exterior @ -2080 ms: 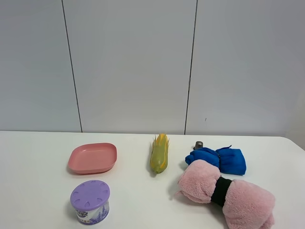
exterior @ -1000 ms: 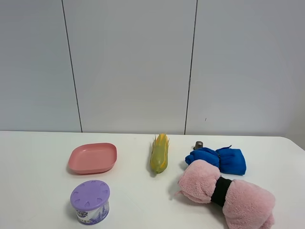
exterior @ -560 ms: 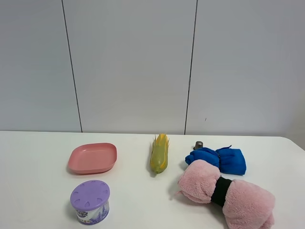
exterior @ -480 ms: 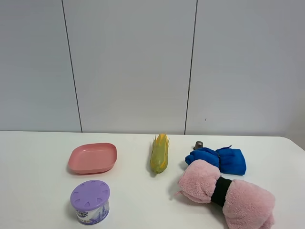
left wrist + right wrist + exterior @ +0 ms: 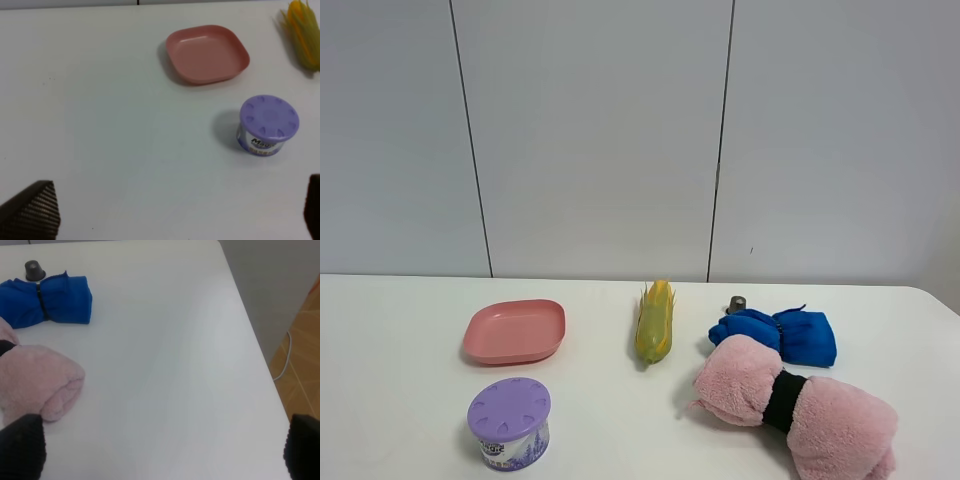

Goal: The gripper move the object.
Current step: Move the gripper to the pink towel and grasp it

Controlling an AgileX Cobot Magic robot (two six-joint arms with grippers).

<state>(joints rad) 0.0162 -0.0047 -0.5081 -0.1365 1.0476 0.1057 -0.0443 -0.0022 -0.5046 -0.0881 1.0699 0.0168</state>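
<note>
The fluffy light-pink rolled towel (image 5: 835,420) with a black band around its middle lies on the white table at the front right. One end of it shows in the right wrist view (image 5: 37,385). Neither gripper shows in the exterior high view. In the right wrist view my right gripper (image 5: 161,450) is open and empty, and one black fingertip (image 5: 20,447) is close beside the towel's end. In the left wrist view my left gripper (image 5: 170,215) is open and empty, far from the towel, with only its fingertips (image 5: 32,210) at the picture's corners.
A blue rolled cloth (image 5: 780,335) lies just behind the towel, with a small dark cap (image 5: 736,303) beside it. A corn cob (image 5: 655,322) lies mid-table. A pink plate (image 5: 515,330) and a purple-lidded can (image 5: 510,422) are on the left. The table's right edge (image 5: 250,340) is near.
</note>
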